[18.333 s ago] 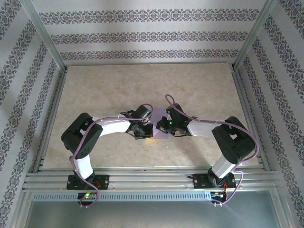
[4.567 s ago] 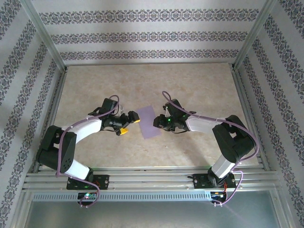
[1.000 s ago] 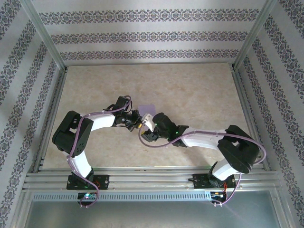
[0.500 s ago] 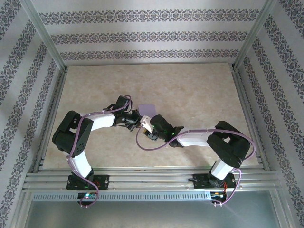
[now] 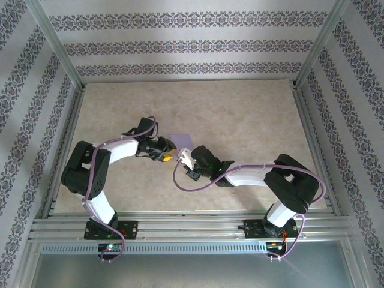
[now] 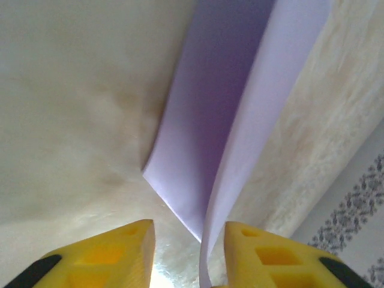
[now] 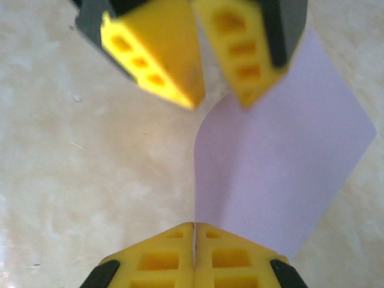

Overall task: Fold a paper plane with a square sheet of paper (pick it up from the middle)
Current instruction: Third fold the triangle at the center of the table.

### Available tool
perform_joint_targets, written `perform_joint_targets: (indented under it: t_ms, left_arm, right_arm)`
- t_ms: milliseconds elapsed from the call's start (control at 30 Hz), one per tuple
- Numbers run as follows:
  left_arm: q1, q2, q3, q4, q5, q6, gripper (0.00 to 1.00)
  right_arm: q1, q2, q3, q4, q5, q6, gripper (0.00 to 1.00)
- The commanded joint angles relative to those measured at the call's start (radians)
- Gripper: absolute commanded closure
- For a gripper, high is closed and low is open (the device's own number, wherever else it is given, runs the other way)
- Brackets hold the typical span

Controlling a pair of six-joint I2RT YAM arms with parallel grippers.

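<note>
Your left gripper (image 6: 188,234) stands open, its yellow jaws apart, with the raised edge of the square sheet of paper (image 6: 210,120) just inside one jaw. The sheet sits mid-table (image 5: 240,114), partly lifted. Your right gripper (image 7: 195,233) is closed, pinching the sheet's near edge.

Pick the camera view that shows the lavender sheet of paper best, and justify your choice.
Right wrist: the square sheet of paper shows its broad face and clear edges, and is pinched at one edge by the shut right gripper. Left wrist shows it very close, curled into two layers and cropped. Top external shows a small, distant patch.
</note>
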Motion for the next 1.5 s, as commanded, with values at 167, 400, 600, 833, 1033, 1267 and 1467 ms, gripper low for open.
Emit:
perform_joint_targets:
  t_ms: [167,400,600,833,1033,1267,1467]
  left_arm:
    - [0.023,-0.076,0.1,-0.04,0.002,0.197,0.59]
    - [-0.024,0.049,0.151,-0.034,0.022,0.234,0.72]
    - [-0.044,0.132,0.205,-0.13,-0.028,0.295,0.81]
    - [-0.061,0.195,0.256,-0.235,-0.091,0.35,0.84]
    - [-0.073,0.247,0.304,-0.303,-0.134,0.388,0.87]
    - [-0.08,0.279,0.328,-0.342,-0.156,0.424,0.88]
    - [-0.089,0.313,0.365,-0.39,-0.173,0.464,0.89]
  right_arm:
    - [-0.023,0.001,0.038,-0.077,-0.227,0.196,0.99]
    - [-0.028,0.077,0.076,-0.062,-0.326,0.314,0.99]
    - [-0.043,0.116,0.087,-0.035,-0.384,0.38,0.99]
    - [-0.065,0.125,0.082,-0.021,-0.403,0.419,0.99]
    - [-0.087,0.126,0.084,-0.017,-0.423,0.443,0.99]
    - [-0.121,0.136,0.09,-0.019,-0.438,0.484,0.98]
    - [-0.138,0.142,0.103,-0.038,-0.417,0.502,0.98]
